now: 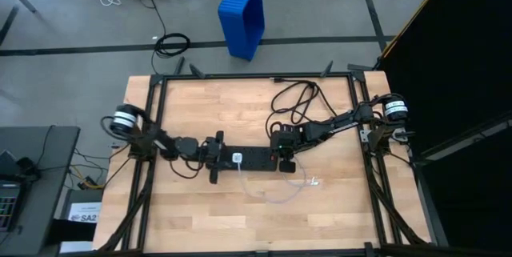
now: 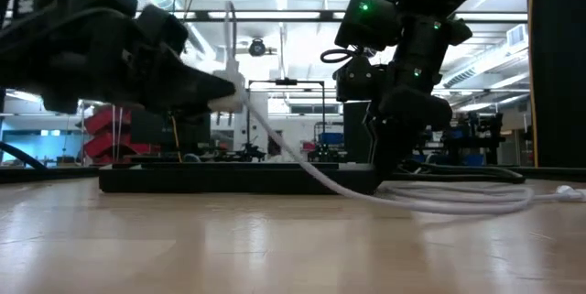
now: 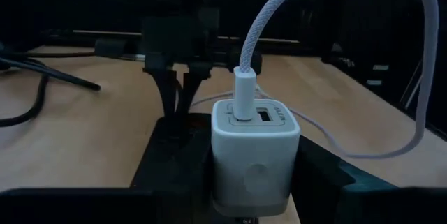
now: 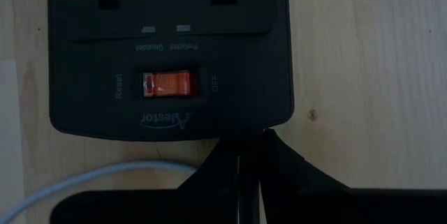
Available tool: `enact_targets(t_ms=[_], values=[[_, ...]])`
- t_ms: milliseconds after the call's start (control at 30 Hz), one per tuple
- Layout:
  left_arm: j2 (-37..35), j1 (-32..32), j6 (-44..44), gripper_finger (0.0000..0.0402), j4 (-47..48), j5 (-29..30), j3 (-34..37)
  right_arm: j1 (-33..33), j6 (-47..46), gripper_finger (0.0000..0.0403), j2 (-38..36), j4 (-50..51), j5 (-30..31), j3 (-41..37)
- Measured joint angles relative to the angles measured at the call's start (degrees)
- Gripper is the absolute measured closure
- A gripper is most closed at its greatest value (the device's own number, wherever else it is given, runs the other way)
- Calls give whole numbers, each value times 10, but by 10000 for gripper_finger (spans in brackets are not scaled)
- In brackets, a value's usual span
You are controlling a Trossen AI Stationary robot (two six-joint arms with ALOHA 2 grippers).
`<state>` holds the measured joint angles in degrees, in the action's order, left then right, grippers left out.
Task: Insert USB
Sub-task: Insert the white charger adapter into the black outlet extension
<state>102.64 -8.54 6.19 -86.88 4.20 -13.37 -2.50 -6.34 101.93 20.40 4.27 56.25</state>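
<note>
- Setup: power strip (image 1: pixel 248 158) lies mid-table, long axis running between the table's (image 1: pixel 208 109) left and right edges. Thick black cord (image 1: pixel 298 97) loops off toward the far right corner.
- White charger block (image 3: pixel 255 151) is held above the strip, toward its left end. In high view it shows as a small white square (image 1: pixel 238 158).
- USB (image 1: pixel 276 195): thin white cable. One plug end is already seated in the charger's port (image 3: pixel 246 98); 2nd port beside it is free.
- Rest of cable arcs up from the plug, drops to the table and trails toward the near edge, then curls right. Free end (image 1: pixel 315 182) lies on the wood, near side of the strip's right end, apart from both arms.
- Left gripper (image 3: pixel 255 182): fingers part-spread and clamped on the charger block's sides, one each side.
- Right gripper (image 4: pixel 244 161): fingers together, nothing between them, tips pressing at the strip's right end by the cord exit. Red rocker switch (image 4: pixel 167 84) just beyond.
- Judgement: right arm looks to be bracing the strip while left handles the block.
- Progress: insertion itself looks done – plug appears fully home, no gap visible in left wrist view.
- Left to do (est.): lower block and push its prongs into the strip, let go, back both arms off w/o tugging cable. Charger prongs aren't in a socket yet.
</note>
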Motion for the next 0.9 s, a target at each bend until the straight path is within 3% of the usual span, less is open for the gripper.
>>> enact_targets(t_ms=[300,600,900], values=[[65,10,30,273,-30,-17,4,0,-2,401,0,0,0,0],[66,10,30,273,-31,-10,15,0,-1,402,-2,50,1,2],[66,9,3,273,-31,-40,-31,0,20,402,-2,64,2,2]])
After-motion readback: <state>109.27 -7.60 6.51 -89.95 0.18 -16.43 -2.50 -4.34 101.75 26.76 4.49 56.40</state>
